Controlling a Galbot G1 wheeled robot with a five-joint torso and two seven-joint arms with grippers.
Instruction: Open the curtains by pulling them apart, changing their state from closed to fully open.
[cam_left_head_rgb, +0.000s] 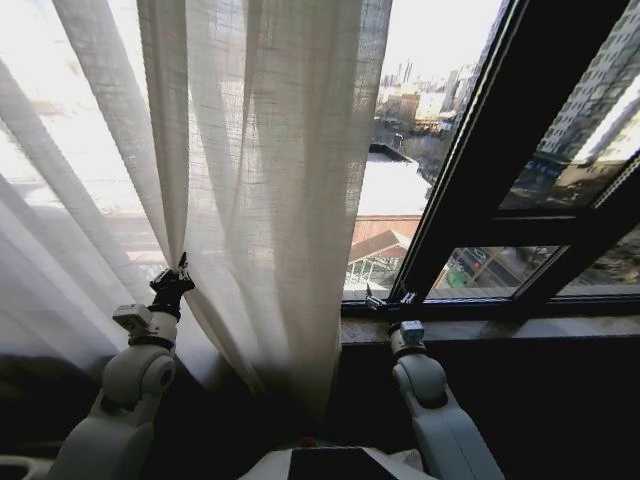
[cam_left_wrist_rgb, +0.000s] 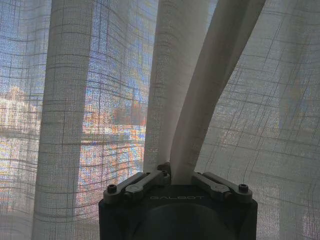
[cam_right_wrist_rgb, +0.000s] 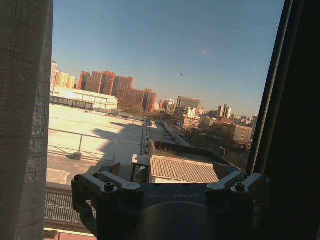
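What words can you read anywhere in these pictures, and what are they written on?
"GALBOT" on the dark body of the left gripper, which pinches a fold of the curtains.
"GALBOT" on the body of the right gripper, faint but readable.
No other text is readable; the distant buildings show no legible signs.

We see the curtains (cam_left_head_rgb: 270, 190) hanging from twelve o'clock, bunched at centre and spreading toward nine. Our left gripper (cam_left_head_rgb: 181, 268), at seven o'clock, pinches a fold of the fabric. Our right gripper (cam_left_head_rgb: 390, 300), at five o'clock, sits at the window sill (cam_left_head_rgb: 520, 328), beside the dark window frame (cam_left_head_rgb: 480, 170).
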